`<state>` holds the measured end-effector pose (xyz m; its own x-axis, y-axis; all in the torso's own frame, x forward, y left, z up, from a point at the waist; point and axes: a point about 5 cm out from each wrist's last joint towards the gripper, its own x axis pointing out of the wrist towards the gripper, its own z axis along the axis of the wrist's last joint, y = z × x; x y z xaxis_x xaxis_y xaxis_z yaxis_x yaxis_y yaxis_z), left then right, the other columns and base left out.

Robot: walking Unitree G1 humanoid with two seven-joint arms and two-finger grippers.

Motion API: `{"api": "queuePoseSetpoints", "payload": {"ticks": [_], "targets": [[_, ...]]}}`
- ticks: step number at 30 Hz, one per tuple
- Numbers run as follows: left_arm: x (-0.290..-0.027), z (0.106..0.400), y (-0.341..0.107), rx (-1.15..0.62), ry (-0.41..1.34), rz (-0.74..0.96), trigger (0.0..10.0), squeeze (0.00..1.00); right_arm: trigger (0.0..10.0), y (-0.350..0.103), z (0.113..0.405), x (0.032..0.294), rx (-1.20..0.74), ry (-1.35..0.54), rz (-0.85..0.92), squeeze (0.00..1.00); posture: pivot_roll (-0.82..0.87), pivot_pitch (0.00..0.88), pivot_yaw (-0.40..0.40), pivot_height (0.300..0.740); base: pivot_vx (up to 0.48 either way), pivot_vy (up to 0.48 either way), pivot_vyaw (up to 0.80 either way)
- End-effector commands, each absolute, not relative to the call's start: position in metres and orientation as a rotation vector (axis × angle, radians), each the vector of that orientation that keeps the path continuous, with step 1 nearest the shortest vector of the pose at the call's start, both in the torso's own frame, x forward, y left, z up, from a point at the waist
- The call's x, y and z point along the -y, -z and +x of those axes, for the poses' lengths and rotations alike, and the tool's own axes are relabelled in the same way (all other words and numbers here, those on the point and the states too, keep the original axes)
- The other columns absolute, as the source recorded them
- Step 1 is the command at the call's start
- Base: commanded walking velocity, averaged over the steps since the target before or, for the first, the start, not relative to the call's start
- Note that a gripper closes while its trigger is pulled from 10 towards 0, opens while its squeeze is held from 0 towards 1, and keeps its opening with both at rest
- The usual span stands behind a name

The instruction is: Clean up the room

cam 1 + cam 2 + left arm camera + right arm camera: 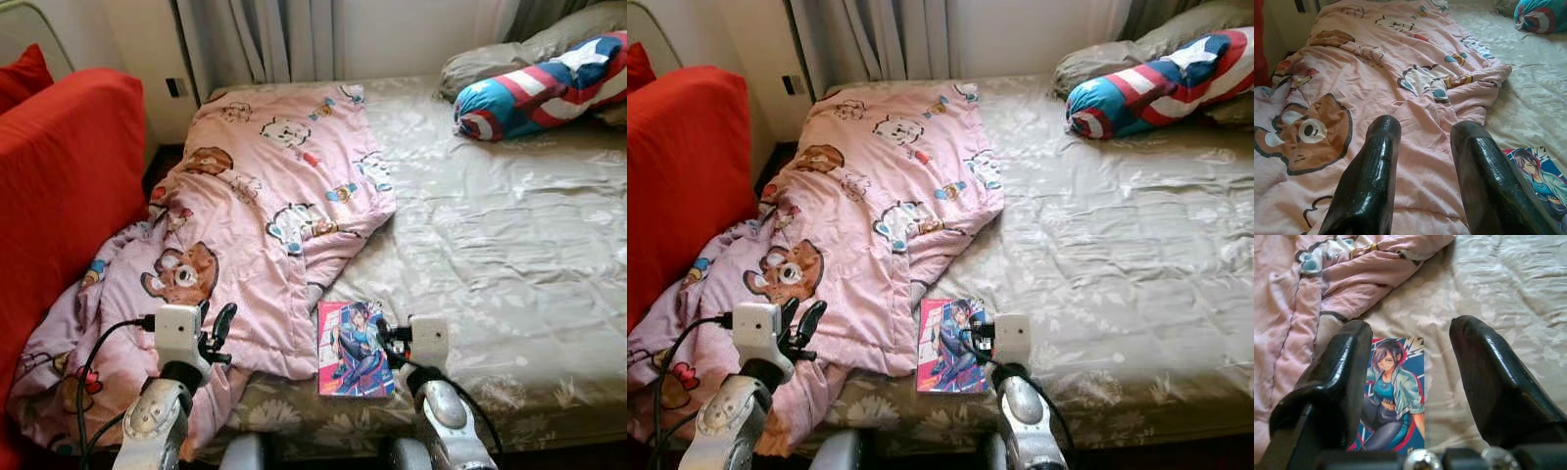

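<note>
A comic book (355, 349) with a drawn figure on its cover lies flat near the bed's front edge. My right gripper (1409, 357) hovers open just above it, one finger (1337, 377) over the book's (1396, 391) right side. A crumpled pink cartoon blanket (245, 215) covers the bed's left part and spills over the edge. My left gripper (1425, 147) stands open over the blanket's (1376, 73) near end, nothing between its fingers (223, 323).
The bed (509, 255) has a pale flowered sheet. A star-and-stripes bolster (544, 88) and a grey pillow (490, 61) lie at its far right. A red sofa (59, 186) stands close on the left. Curtains (265, 39) hang behind.
</note>
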<state>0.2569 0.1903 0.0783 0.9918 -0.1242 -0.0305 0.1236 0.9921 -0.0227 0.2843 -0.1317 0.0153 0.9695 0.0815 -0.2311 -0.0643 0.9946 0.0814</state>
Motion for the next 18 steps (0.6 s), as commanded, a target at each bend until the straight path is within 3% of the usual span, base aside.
{"api": "queuePoseSetpoints", "payload": {"ticks": [1,18], "targets": [[-0.197,0.252,-0.073,-0.065,0.108,-0.026,10.0,0.00,10.0,-0.011,0.282,0.134,-0.251,-0.060,0.081,0.00,0.06,0.135,0.039,0.631,0.000,0.000,0.00],[-0.197,0.240,-0.071,-0.077,0.091,-0.030,10.0,0.00,10.0,-0.005,0.285,0.140,-0.299,-0.048,0.097,0.00,0.08,0.156,0.025,0.611,0.000,0.000,0.00]]}}
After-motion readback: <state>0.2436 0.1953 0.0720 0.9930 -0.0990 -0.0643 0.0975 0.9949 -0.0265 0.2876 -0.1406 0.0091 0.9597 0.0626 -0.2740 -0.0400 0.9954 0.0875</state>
